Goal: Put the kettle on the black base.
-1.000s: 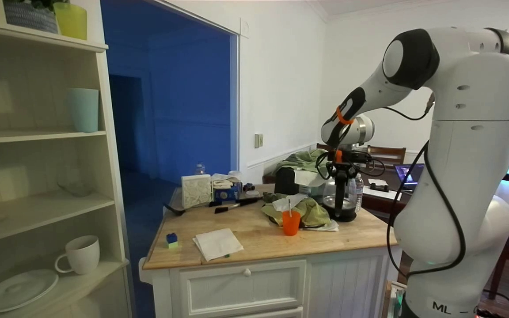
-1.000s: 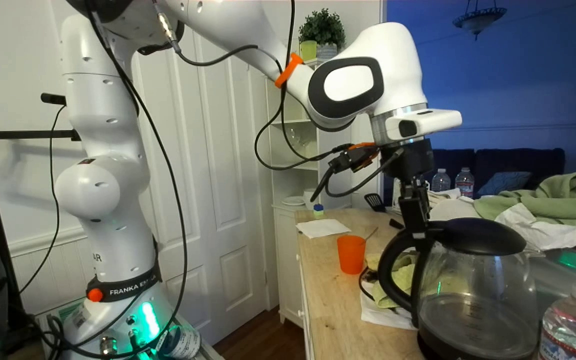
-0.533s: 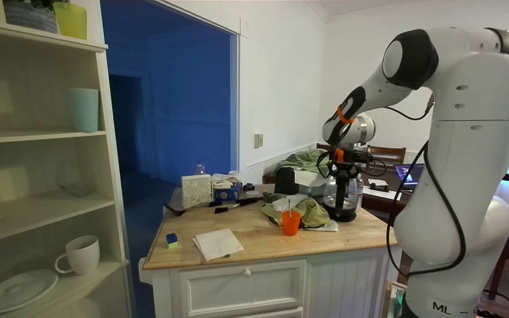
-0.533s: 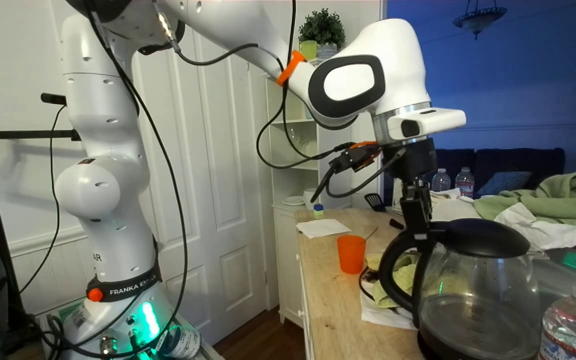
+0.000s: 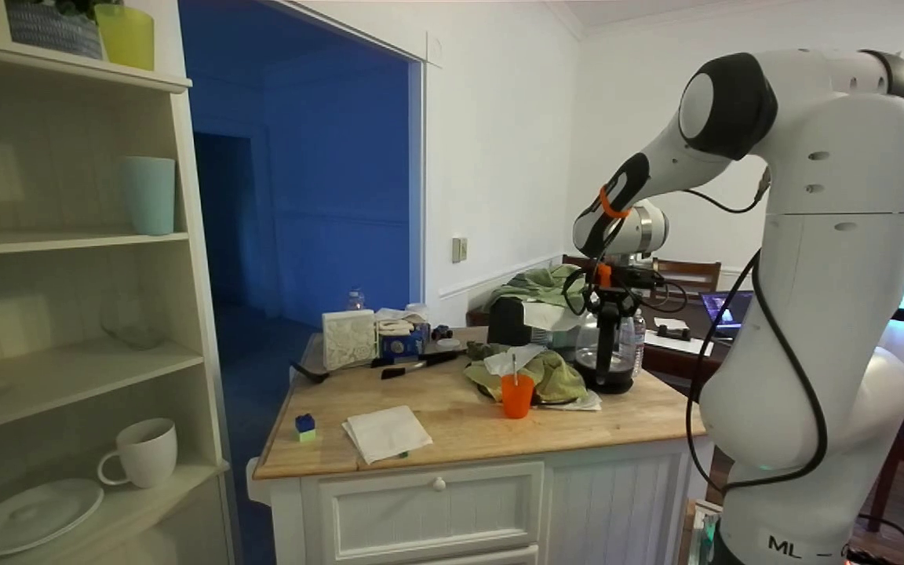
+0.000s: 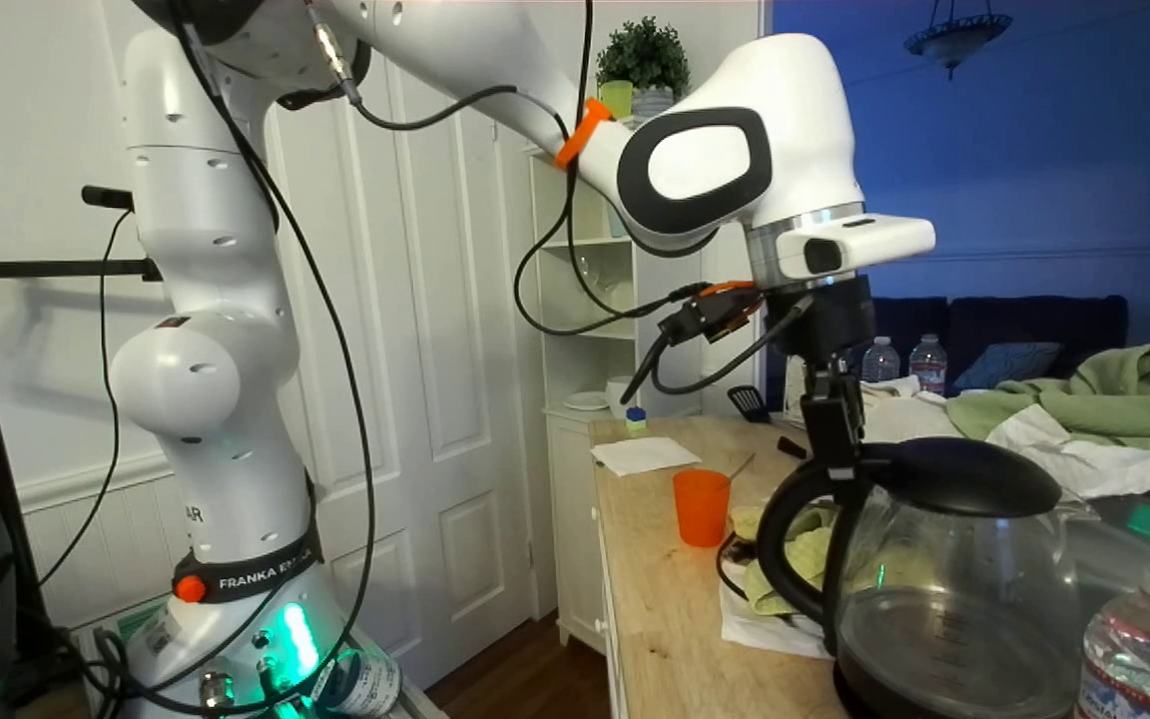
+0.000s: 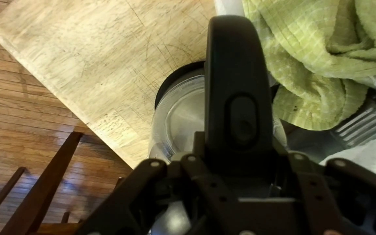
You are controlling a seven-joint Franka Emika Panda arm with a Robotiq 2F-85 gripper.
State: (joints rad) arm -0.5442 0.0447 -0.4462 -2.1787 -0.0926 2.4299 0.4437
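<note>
The kettle [image 6: 954, 619] has a clear glass body, black lid and black handle. It also shows in an exterior view [image 5: 623, 344], upright near the right end of the wooden counter. My gripper [image 6: 841, 469] is shut on the upper part of the kettle's handle [image 7: 240, 71], one finger on each side in the wrist view. A black ring [image 7: 175, 76] shows under the glass, also dark at the bottom in an exterior view [image 5: 613, 382]. I cannot tell whether it is the kettle's own bottom or the black base, or whether there is a gap under it.
A green towel [image 7: 315, 65] lies close beside the kettle. An orange cup [image 6: 702, 509] stands nearer the counter's front edge. A water bottle [image 6: 1139, 649] stands just past the kettle. The wooden counter's [image 7: 86, 65] edge runs close to the kettle.
The gripper and the kettle have shifted slightly to the right in both exterior views. The wrist has stayed at about the same height. The grip on the handle is the same.
</note>
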